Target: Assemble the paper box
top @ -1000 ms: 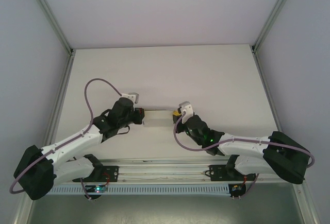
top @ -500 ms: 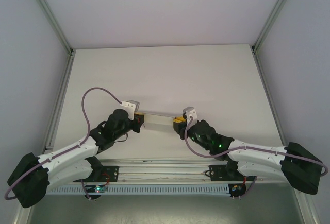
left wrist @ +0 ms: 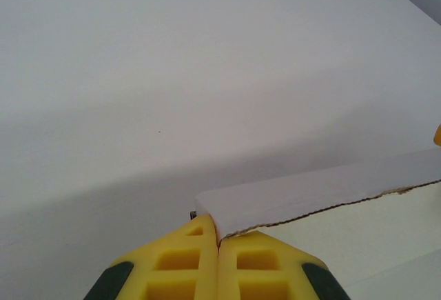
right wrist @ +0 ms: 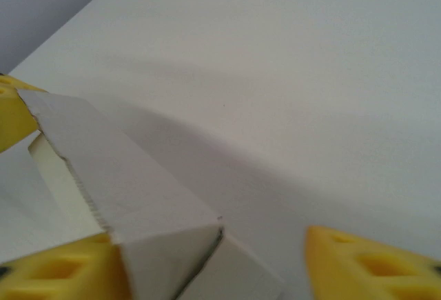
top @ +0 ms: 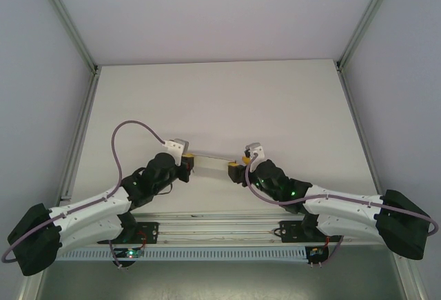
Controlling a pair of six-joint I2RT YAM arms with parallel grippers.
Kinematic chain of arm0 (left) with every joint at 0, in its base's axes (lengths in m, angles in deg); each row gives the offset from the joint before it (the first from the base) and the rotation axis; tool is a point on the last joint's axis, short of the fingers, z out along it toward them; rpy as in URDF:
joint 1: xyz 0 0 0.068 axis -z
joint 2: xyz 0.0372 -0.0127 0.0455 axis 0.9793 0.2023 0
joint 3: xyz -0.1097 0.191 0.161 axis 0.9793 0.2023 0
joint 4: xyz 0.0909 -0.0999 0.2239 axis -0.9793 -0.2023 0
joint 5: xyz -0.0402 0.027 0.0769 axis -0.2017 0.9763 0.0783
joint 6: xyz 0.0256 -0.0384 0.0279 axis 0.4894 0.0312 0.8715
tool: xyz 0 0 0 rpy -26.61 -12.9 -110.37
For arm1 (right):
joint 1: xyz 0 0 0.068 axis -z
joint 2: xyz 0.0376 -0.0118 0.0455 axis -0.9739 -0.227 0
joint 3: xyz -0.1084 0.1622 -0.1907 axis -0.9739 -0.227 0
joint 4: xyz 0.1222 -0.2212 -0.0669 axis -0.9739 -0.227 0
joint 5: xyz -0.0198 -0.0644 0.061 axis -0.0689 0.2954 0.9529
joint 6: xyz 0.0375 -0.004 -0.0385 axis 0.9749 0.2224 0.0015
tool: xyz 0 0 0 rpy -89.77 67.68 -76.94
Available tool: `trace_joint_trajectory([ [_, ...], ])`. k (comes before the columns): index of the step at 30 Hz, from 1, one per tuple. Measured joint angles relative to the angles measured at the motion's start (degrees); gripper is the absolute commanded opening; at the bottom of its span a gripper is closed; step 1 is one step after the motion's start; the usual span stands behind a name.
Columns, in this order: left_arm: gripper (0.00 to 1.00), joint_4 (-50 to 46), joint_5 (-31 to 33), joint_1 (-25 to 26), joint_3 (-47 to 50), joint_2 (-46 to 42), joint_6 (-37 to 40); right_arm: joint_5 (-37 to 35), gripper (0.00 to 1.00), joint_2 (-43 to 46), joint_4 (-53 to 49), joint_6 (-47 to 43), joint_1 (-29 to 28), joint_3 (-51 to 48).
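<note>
White card, one paper box (top: 210,161), long and narrow, only half-formed: a top panel folds over a cream inner face, raw edge showing. It spans the two grippers by the table's (top: 220,93) near edge, mid-width. Left gripper (left wrist: 218,242) pinches its corner tight; right gripper (right wrist: 213,265) gapes wide, box end against one finger (right wrist: 58,272).

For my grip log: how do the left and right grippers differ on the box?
The left gripper is shut, pinching the box by a thin edge; the right gripper is open, the box beside one finger, clear of the other. The left is at the box's left end, the right at its right. Both have yellow fingers.
</note>
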Motion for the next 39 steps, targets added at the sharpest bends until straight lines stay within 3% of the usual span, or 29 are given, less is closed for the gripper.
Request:
trace_joint_trajectory([
  [3,0.0,-0.1,1.7,1.3,0.4,-0.5,0.2,0.4,0.98,0.6,-0.7,0.8,0.0,0.0],
  [20,0.0,-0.7,6.9,4.5,0.4,-0.4,0.4,5.2,0.98,-0.3,-1.4,1.6,0.0,4.3],
  [28,0.0,-1.3,8.7,5.9,0.4,-0.6,0.4,-2.4,0.98,3.5,-6.6,8.2,0.2,7.0],
  [39,0.0,-1.4,11.0,7.6,0.4,-0.6,1.2,-3.7,0.98,-0.9,-10.3,15.7,0.5,5.2],
])
